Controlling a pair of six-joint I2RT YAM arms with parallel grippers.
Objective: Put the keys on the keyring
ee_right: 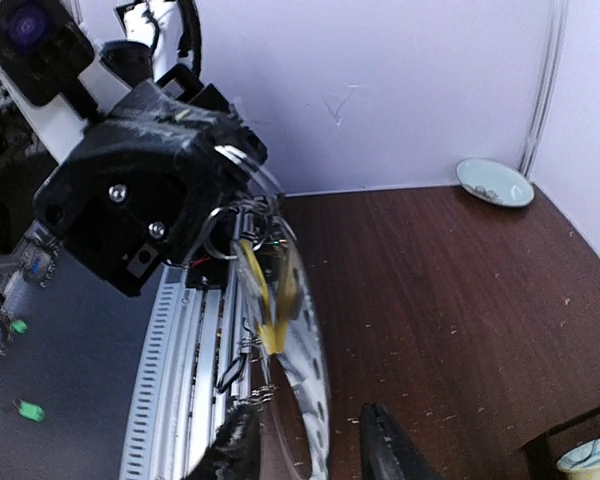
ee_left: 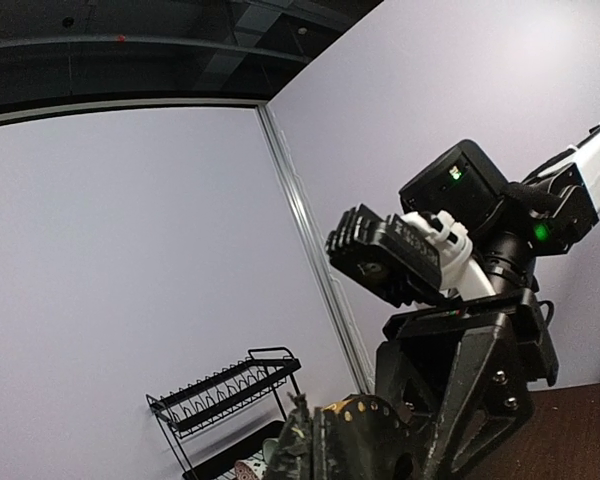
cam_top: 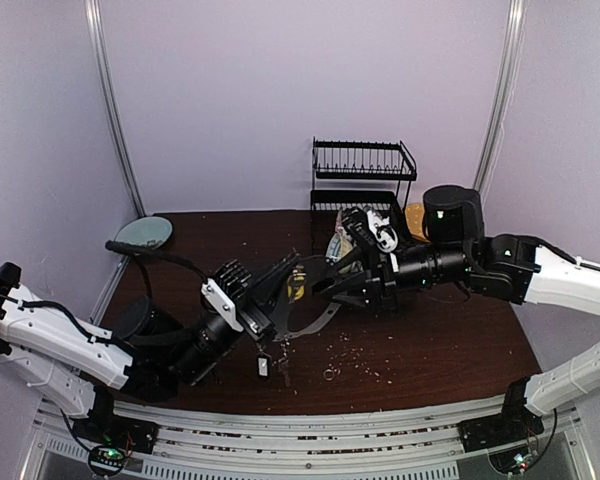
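Two grippers meet mid-frame over the table (cam_top: pixel 450 340). Clamped shut on the keyring (ee_right: pixel 308 380), the left gripper (cam_top: pixel 283 272) holds it up, probably to steady it for threading. Part-open and empty, the right gripper (ee_right: pixel 310 455) straddles the hoop's lower edge, with a plate and a bowl at frame right. The keys (ee_right: pixel 267 305) dangle beside the left jaws.
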